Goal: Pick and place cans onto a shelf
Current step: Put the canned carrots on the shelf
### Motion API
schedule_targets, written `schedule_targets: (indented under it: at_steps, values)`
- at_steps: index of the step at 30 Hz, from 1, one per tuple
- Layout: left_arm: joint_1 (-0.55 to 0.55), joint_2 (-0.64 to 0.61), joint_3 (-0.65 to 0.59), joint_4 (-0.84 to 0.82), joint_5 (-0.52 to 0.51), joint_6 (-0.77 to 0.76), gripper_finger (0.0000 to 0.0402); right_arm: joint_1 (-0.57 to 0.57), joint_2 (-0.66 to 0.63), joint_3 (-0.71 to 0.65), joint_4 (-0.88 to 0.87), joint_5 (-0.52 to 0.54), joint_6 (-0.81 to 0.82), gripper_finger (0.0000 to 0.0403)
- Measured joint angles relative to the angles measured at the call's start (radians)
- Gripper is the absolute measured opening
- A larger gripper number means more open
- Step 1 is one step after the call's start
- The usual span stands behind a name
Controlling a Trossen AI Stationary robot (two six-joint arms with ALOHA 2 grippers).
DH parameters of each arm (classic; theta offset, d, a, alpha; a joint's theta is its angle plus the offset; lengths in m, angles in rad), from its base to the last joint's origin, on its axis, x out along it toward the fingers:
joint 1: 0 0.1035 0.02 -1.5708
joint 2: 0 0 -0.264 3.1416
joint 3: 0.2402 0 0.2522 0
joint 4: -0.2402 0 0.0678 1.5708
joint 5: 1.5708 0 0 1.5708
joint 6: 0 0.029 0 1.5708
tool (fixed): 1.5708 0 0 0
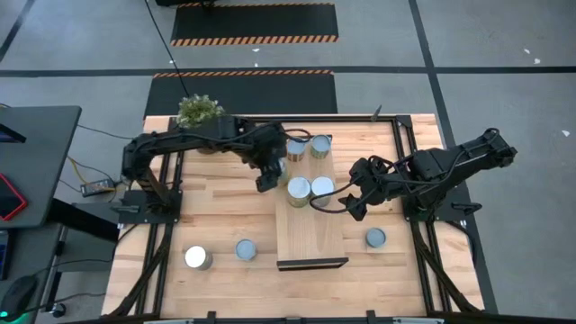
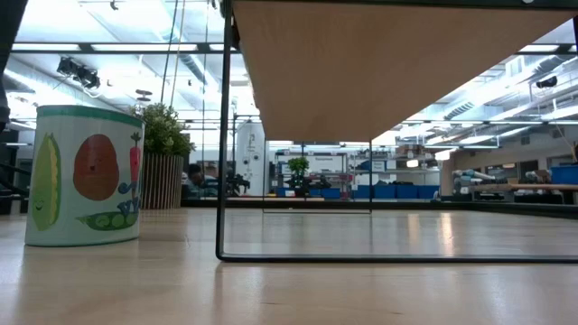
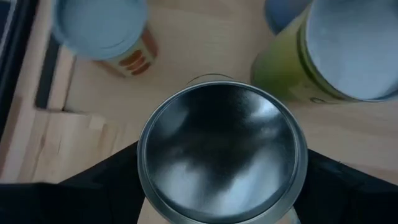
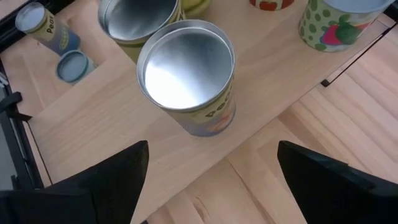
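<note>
The shelf point(image 1: 310, 236) is a raised light-wood board in the middle of the table. Several cans stand on it, two at its far end point(image 1: 319, 146) and two near its middle point(image 1: 299, 191). My left gripper point(image 1: 274, 175) hangs over the shelf's left edge, shut on a silver-topped can point(image 3: 221, 152). My right gripper point(image 1: 335, 200) stands open at the shelf's right side. Its fingers point(image 4: 118, 180) are spread wide, short of a can point(image 4: 186, 74) on the shelf, and touch nothing. In the low view neither gripper shows. My left gripper pinches the can's side wall point(image 3: 148, 186) between its two fingers point(image 3: 106, 180), one on each side, below the rim. The fingers come from above, slanting steeply down. The can sits upright, top up. The can itself hides its base, so whether it rests on the shelf cannot be told.
Three more cans stand on the table: two near the front left point(image 1: 197, 258) point(image 1: 246, 249) and one right of the shelf point(image 1: 375, 238). A potted plant point(image 1: 199, 110) stands at the far left. In the low view, one can point(image 2: 86, 176) stands beside the shelf's thin metal leg point(image 2: 221, 135).
</note>
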Motion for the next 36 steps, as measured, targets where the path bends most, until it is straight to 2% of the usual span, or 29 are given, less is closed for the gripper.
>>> schedule_targets:
  at_steps: [6, 13, 36]
  values:
    - [-0.001, 0.023, 0.000, 0.062, 0.030, 0.074, 0.0321, 0.000, 0.000, 0.000, 0.012, 0.005, 0.000, 0.0364]
    - [0.000, 0.023, -0.003, 0.088, 0.009, 0.103, 0.0352, 0.000, 0.000, 0.000, 0.024, 0.005, 0.000, 0.0364]
    - [-0.001, 0.021, -0.004, 0.223, -0.024, 0.158, 0.0357, 0.000, 0.000, 0.000, 0.027, 0.005, 0.000, 0.0364]
